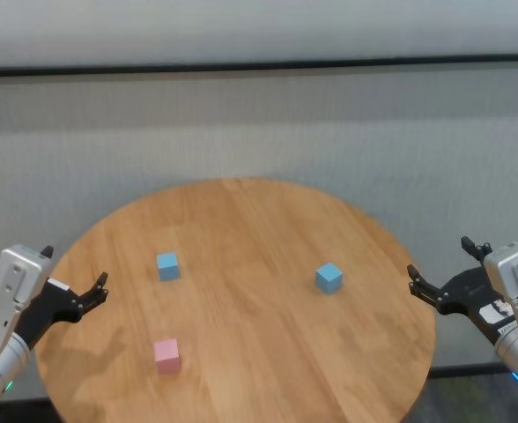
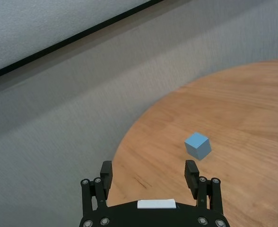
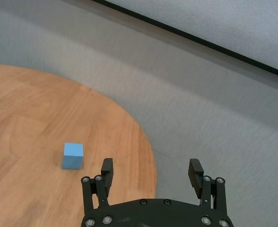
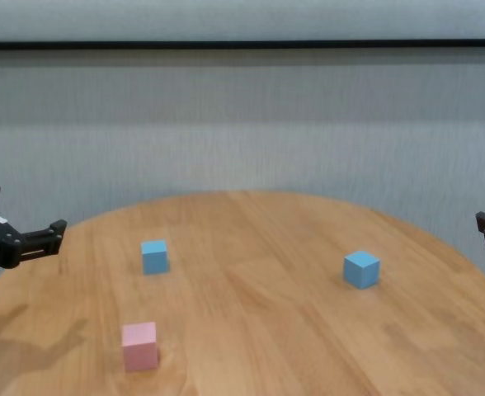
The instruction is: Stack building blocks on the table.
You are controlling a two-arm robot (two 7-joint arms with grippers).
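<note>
We see a round wooden surface (image 1: 268, 370) with three small cubes lying apart on it, none stacked; a light blue cube (image 1: 167, 266) sits on the left part, a second light blue cube (image 1: 329, 278) sits on the right part at about the same depth, and a pink cube (image 1: 166, 355) lies nearer to us, just in front of the left blue one; each cube rests flat on the wood, well apart from the others.

Our left gripper (image 1: 74, 280) hangs over the left edge of the surface, its jaws spread wide with nothing between them; in the left wrist view the left blue cube (image 2: 197, 145) lies just ahead of the two fingers (image 2: 191, 174), not touching them.

Our right gripper (image 1: 439, 264) hangs off the right edge of the surface, beyond the rim, its jaws likewise spread wide and empty; in the right wrist view the right blue cube (image 3: 73, 155) sits on the wood beside and ahead of the fingers (image 3: 107, 169), apart from them.

Behind the surface stands a grey wall (image 1: 259, 132) with a dark strip (image 1: 259, 66) across it.
</note>
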